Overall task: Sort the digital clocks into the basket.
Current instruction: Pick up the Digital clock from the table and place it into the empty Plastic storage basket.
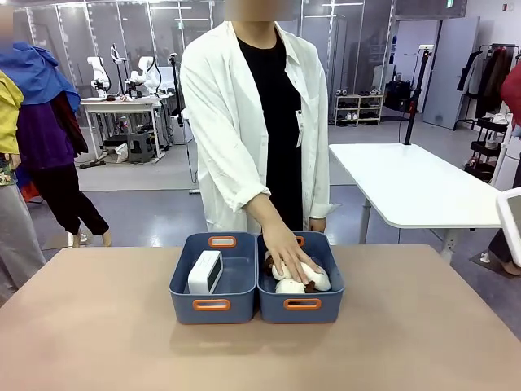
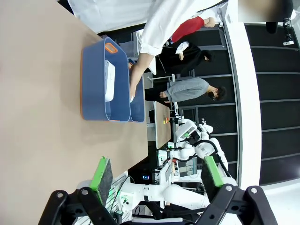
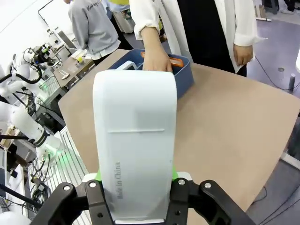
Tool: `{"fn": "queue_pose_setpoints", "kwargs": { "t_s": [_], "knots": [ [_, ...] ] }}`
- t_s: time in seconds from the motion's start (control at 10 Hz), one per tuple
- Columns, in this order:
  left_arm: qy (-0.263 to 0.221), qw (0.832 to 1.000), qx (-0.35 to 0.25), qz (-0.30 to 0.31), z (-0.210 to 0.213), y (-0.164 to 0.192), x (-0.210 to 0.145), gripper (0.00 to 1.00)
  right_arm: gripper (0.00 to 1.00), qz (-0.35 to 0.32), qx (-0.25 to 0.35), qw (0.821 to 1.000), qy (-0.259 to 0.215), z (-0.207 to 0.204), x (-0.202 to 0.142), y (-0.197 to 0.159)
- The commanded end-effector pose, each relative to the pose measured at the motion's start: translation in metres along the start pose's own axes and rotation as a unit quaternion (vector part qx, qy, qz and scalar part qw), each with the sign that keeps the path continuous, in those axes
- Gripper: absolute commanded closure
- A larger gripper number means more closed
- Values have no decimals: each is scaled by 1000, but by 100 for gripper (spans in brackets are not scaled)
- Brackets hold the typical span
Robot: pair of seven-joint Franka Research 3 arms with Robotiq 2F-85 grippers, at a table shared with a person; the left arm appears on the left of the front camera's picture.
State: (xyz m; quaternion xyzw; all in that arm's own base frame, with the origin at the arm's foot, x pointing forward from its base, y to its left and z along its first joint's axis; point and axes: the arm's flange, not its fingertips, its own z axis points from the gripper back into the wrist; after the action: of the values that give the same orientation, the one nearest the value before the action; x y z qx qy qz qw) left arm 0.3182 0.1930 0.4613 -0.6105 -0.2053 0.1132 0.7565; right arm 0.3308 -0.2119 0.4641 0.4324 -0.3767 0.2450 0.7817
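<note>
The brown table (image 1: 98, 326) carries two blue-grey bins side by side near its far edge. The left-hand basket (image 1: 213, 287) holds one digital clock (image 1: 205, 271), standing on edge against its left wall. The twin bin (image 1: 300, 287) on the right holds cream plush toys (image 1: 303, 278), and the person's hand (image 1: 283, 248) presses down on them. The right gripper (image 3: 140, 206) is pinching the second clock (image 3: 135, 140), white back outward, raised over the table's near right corner. The left gripper (image 2: 157, 180) hangs spread apart, nothing between its green pads (image 2: 102, 178).
</note>
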Motion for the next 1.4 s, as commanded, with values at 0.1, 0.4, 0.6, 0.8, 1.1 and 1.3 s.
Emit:
{"fn": "queue_pose_setpoints", "kwargs": {
  "t_s": [0.1,0.4,0.6,0.8,1.1,1.3],
  "knots": [
    [5,1000,0,7,4,-4,-4,3,100,8,-8,1000,-3,12,-2,9],
    [5,1000,0,7,4,-4,-4,3,50,10,15,999,31,-32,22,25],
    [5,1000,0,7,4,-4,-4,3,50,-1,3,998,60,-106,66,72],
    [5,1000,0,7,4,-4,-4,3,50,-24,-20,990,135,-201,98,106],
    [5,1000,0,7,4,-4,-4,3,50,-35,-63,983,168,-345,111,141],
    [5,1000,0,7,4,-4,-4,3,50,-48,-72,979,183,-441,102,157]
  ]
}}
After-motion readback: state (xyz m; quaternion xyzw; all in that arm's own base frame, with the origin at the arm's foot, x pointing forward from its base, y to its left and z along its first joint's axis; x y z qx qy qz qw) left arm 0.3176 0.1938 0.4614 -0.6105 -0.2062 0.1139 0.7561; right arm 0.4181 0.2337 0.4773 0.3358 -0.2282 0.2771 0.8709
